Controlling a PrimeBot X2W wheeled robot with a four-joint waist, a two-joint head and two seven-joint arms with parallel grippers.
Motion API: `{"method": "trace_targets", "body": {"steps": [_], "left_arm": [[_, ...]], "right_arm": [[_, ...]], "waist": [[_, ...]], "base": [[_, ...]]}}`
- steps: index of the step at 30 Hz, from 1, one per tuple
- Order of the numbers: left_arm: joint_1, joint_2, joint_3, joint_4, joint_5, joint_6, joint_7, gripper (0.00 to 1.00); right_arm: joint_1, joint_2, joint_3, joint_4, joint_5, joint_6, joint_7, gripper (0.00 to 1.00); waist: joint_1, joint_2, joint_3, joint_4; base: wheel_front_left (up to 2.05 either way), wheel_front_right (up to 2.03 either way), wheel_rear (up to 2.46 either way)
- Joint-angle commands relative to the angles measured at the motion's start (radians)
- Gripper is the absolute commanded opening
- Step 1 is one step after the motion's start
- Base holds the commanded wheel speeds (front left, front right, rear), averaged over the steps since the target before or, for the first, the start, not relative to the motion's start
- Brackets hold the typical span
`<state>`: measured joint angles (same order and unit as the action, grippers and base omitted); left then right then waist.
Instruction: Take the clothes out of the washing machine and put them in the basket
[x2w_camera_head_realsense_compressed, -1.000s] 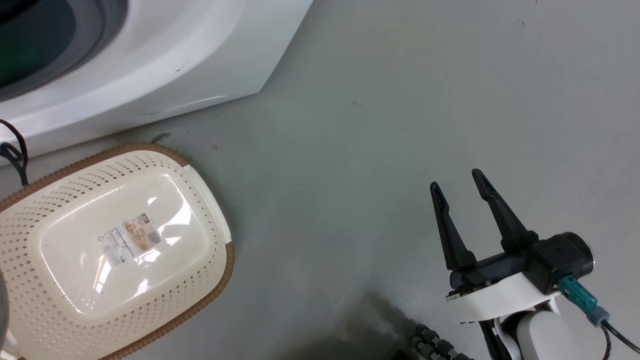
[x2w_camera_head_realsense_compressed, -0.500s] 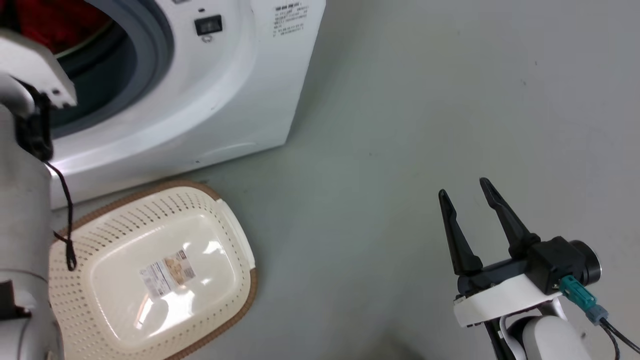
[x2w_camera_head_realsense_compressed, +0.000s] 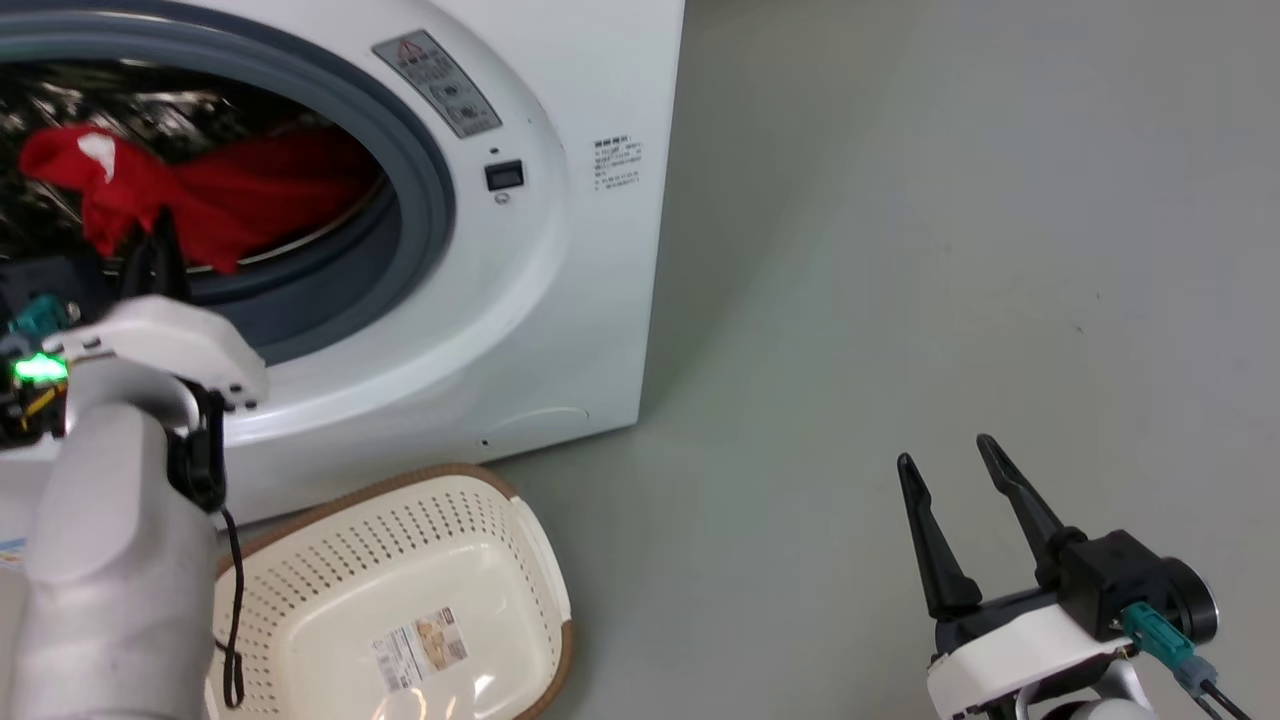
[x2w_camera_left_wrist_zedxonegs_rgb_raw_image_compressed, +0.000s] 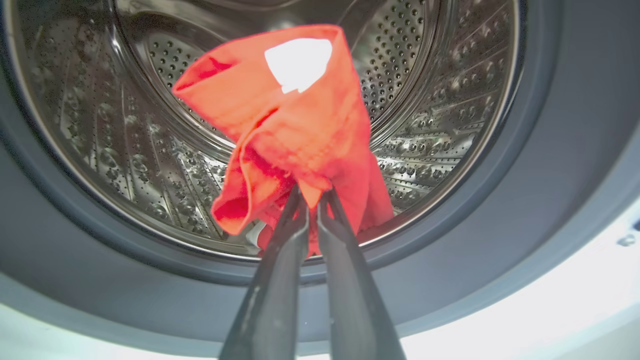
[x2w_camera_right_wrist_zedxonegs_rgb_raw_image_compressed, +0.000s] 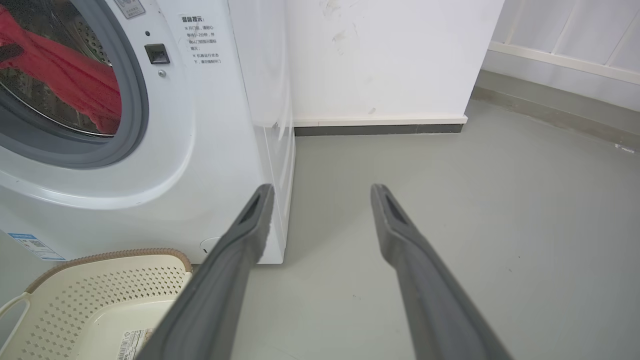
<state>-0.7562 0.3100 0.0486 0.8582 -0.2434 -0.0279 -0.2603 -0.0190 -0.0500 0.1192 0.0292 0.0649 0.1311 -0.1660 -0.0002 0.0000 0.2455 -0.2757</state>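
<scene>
The white washing machine (x2w_camera_head_realsense_compressed: 560, 300) stands open at the upper left, its grey seal (x2w_camera_left_wrist_zedxonegs_rgb_raw_image_compressed: 560, 165) ringing the steel drum. Red clothes (x2w_camera_head_realsense_compressed: 200, 200) hang at the drum's mouth. My left gripper (x2w_camera_left_wrist_zedxonegs_rgb_raw_image_compressed: 311, 195) is shut on a fold of the red clothes (x2w_camera_left_wrist_zedxonegs_rgb_raw_image_compressed: 295, 135), holding it lifted in front of the drum. The cream basket (x2w_camera_head_realsense_compressed: 480, 530) sits on the floor right below the machine's front, with only a paper label inside. My right gripper (x2w_camera_head_realsense_compressed: 945, 450) is open over bare floor at the lower right, holding nothing. In the right wrist view the clothes (x2w_camera_right_wrist_zedxonegs_rgb_raw_image_compressed: 65, 85) show through the machine's opening, and the basket (x2w_camera_right_wrist_zedxonegs_rgb_raw_image_compressed: 120, 270) lies at the lower left.
Grey floor (x2w_camera_head_realsense_compressed: 950, 250) stretches to the right of the machine. A white wall with a dark skirting (x2w_camera_right_wrist_zedxonegs_rgb_raw_image_compressed: 380, 129) stands behind the machine. My left forearm (x2w_camera_head_realsense_compressed: 110, 560) rises beside the basket, with a black cable hanging from it.
The head camera has tilted upward, bringing the drum opening and red clothes into view and shifting the basket down the picture. My right gripper stays open as before.
</scene>
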Motion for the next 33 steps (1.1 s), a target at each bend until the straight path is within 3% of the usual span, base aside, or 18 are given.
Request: {"method": "trace_targets", "body": {"steps": [1, 11, 19, 28, 33], "left_arm": [[0.043, -0.007, 0.011, -0.029, 0.001, -0.003, -0.007, 0.0], [0.314, -0.084, 0.054, -0.309, 0.032, -0.008, -0.006, 0.0], [0.581, -0.173, 0.031, -0.588, 0.054, -0.008, -0.005, 0.0], [0.873, -0.233, -0.017, -0.831, 0.026, 0.036, 0.055, 0.0], [0.955, -0.245, -0.055, -0.847, 0.008, 0.051, 0.064, 0.0]], "right_arm": [[0.016, -0.001, -0.002, -0.005, -0.002, -0.001, 0.006, 1.0], [0.079, -0.001, -0.026, -0.028, 0.006, -0.001, 0.03, 1.0], [0.138, 0.0, -0.029, -0.043, -0.004, -0.001, 0.051, 1.0], [0.164, 0.0, -0.031, -0.075, -0.013, -0.001, 0.074, 1.0], [0.137, 0.0, -0.024, -0.089, -0.015, -0.001, 0.078, 1.0]], "waist": [[0.0002, 0.0, -0.058, 0.024], [0.0002, 0.0, -0.162, 0.073], [0.0002, 0.0, -0.218, 0.131], [0.0002, 0.0, -0.207, 0.193], [0.0002, 0.0, -0.157, 0.218]], "base": [[0.0, 0.0, 0.0], [0.0, 0.0, 0.0], [0.0, 0.0, 0.0], [0.0, 0.0, 0.0], [0.0, 0.0, 0.0]]}}
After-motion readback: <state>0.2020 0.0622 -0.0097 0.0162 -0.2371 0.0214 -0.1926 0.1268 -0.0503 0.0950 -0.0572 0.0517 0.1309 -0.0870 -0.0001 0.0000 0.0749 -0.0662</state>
